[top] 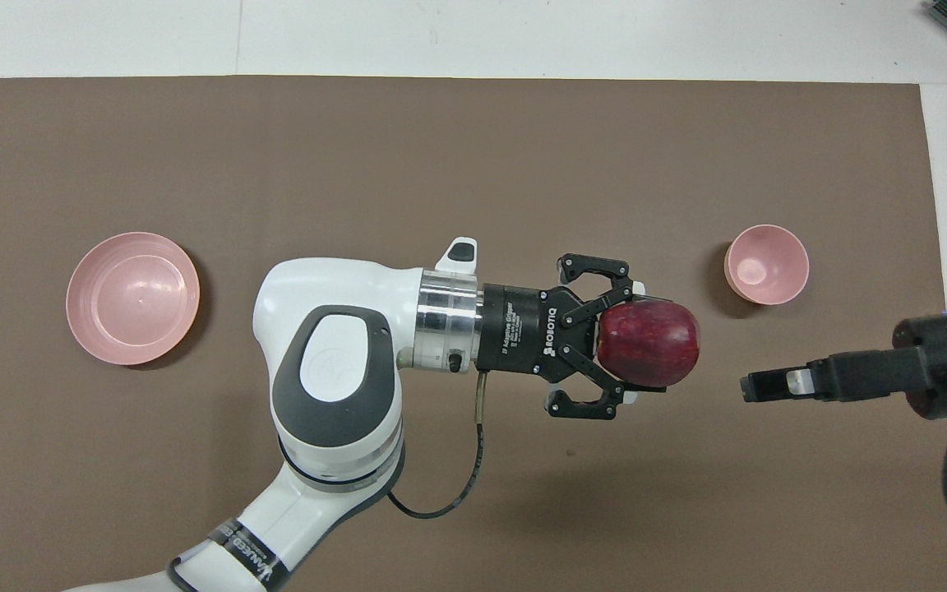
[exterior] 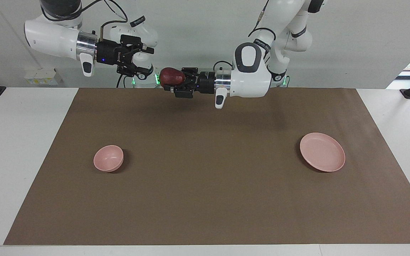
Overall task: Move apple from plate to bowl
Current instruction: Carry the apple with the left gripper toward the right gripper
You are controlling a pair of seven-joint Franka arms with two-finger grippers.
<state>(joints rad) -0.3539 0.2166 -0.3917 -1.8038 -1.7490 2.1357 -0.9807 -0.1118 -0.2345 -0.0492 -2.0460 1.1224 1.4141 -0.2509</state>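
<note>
L arm stretched level over mat (exterior: 205,199) | L gripper (exterior: 171,82) clamped on apple (exterior: 171,76) | R gripper (exterior: 139,60) up, level, facing apple, fingers apart | bowl (exterior: 108,158), plate (exterior: 322,152) bare

A robotics lab: white table (exterior: 20,149) under brown mat (exterior: 205,199), bare wall (exterior: 361,42) backdrop.

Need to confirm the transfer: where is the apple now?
The apple is in the air, clamped in the left gripper, over the mat, facing the open right gripper.
</note>
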